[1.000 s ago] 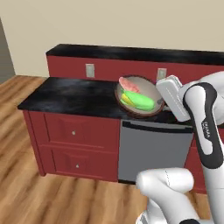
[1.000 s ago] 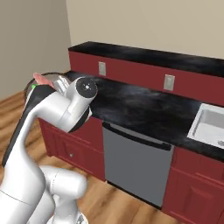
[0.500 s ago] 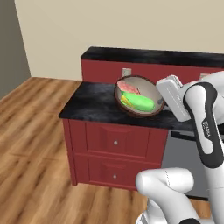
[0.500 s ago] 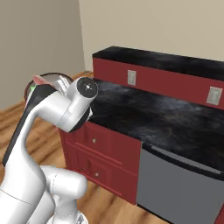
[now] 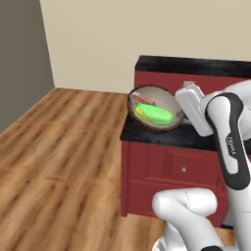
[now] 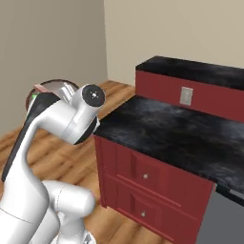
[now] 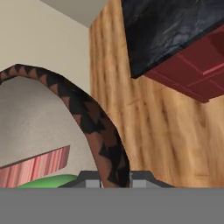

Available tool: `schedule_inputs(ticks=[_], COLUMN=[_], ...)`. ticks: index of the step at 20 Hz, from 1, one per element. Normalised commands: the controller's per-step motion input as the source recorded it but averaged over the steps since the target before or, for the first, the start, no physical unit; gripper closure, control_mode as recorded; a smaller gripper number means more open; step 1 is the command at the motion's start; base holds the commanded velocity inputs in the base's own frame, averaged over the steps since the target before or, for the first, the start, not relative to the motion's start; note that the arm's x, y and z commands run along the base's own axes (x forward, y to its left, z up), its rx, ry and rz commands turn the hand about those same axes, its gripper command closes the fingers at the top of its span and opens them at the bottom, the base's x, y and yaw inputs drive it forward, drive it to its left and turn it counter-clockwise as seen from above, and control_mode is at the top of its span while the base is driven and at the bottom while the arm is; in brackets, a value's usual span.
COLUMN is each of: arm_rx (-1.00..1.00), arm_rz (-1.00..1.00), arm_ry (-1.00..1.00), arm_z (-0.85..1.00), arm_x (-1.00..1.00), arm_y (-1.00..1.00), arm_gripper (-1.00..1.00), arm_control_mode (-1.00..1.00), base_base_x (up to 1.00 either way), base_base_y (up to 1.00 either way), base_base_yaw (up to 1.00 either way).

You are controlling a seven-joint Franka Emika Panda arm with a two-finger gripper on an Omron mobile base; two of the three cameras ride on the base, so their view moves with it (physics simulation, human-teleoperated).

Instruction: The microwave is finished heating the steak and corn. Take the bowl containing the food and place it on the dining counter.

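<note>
The dark brown bowl [image 5: 163, 128] hangs in the air over the floor near the left end of a black-topped counter, tilted toward the left base camera. Inside lie the green corn [image 5: 156, 115] and the pinkish steak [image 5: 144, 96]. My gripper [image 5: 180, 114] is shut on the bowl's right rim. In the hand view, the streaked bowl rim [image 7: 94, 127] runs down between my gripper's [image 7: 115, 180] fingers, with steak [image 7: 33, 168] and corn [image 7: 52, 181] at lower left. From the right base view the bowl [image 6: 53, 85] peeks out behind my arm. The microwave is out of view. I cannot tell whether this is the dining counter.
A red cabinet with drawers carries the black speckled top [image 6: 176, 136], and a raised black-topped ledge [image 6: 190, 69] with an outlet [image 6: 187, 96] runs behind it. Wooden floor [image 5: 59, 147] spreads to the left, bounded by beige and grey walls.
The whole picture has shifted: the base moved, so the counter slid right and more floor shows at left. The bowl stays held in the same pose.
</note>
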Motion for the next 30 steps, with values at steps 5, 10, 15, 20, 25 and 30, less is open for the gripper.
schedule_inputs(ticks=[5,10,15,20,25,30], arm_rx=[0.00,0.00,0.00,0.00,0.00,0.00], arm_rz=[0.00,0.00,0.00,0.00,0.00,0.00], arm_ry=[0.00,0.00,0.00,0.00,0.00,0.00], arm_z=[0.00,0.00,0.00,0.00,0.00,0.00], arm_x=[0.00,0.00,0.00,0.00,0.00,0.00], arm_y=[0.00,0.00,0.00,0.00,0.00,0.00], arm_gripper=[1.00,1.00,1.00,1.00,1.00,1.00], arm_control_mode=[1.00,1.00,1.00,1.00,1.00,1.00], base_base_x=[1.00,1.00,1.00,1.00,1.00,0.98], base_base_y=[1.00,1.00,1.00,0.99,0.97,0.89], base_base_yaw=[-0.03,-0.12,-0.40,-0.60,-0.62,-0.68])
